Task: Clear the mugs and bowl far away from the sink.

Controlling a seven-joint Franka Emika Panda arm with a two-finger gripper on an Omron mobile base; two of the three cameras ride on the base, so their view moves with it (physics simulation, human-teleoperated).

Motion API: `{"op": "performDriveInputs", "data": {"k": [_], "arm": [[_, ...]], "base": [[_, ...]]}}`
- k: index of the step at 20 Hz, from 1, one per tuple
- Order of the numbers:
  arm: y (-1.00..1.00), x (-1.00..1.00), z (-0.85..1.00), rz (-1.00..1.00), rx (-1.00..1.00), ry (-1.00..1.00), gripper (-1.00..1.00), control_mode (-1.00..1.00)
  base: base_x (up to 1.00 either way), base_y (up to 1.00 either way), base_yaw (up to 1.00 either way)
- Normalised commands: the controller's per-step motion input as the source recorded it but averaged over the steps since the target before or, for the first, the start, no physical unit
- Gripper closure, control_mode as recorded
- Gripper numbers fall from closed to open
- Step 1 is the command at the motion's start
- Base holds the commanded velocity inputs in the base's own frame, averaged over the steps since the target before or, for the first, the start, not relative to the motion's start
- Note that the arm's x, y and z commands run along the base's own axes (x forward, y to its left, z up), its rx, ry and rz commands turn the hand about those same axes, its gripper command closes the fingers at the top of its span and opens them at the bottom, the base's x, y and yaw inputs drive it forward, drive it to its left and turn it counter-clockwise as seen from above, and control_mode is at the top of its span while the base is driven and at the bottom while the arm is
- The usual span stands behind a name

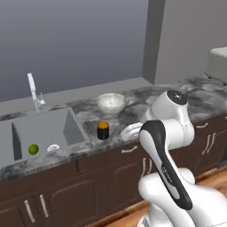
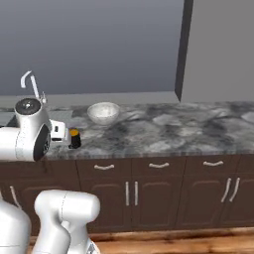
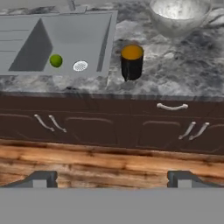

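Marble counter (image 1: pixel 146 99) holds one mug (image 3: pixel 131 61) and one bowl (image 3: pixel 180 16); gripper (image 3: pixel 111 179) spread wide, empty.

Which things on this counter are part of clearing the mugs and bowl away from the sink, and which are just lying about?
Part of the job:
- mug, beside the sink
- bowl, further back on the counter
- sink

Just lying about:
- lime, in the sink
- tap
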Motion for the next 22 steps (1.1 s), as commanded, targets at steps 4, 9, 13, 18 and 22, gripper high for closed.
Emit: {"op": "performDriveInputs", "data": {"k": [4,9,13,18,22], "arm": [[0.0,0.0,0.0,0.0,0.0,0.0,-1.0,1.0],[0.0,0.0,0.0,0.0,0.0,0.0,-1.0,1.0],[0.0,0.0,0.0,0.0,0.0,0.0,-1.0,1.0],[0.0,0.0,0.0,0.0,0.0,0.0,-1.0,1.0],[-0.27,-0.01,-0.78,-0.21,-0.12,0.04,-1.0,-1.0]], "base": [[0.67,-0.08,0.36],[0.76,-0.03,0.18],[0.2,-0.04,0.11],[0.0,-0.28,0.02],[0.0,0.0,0.0]]}}
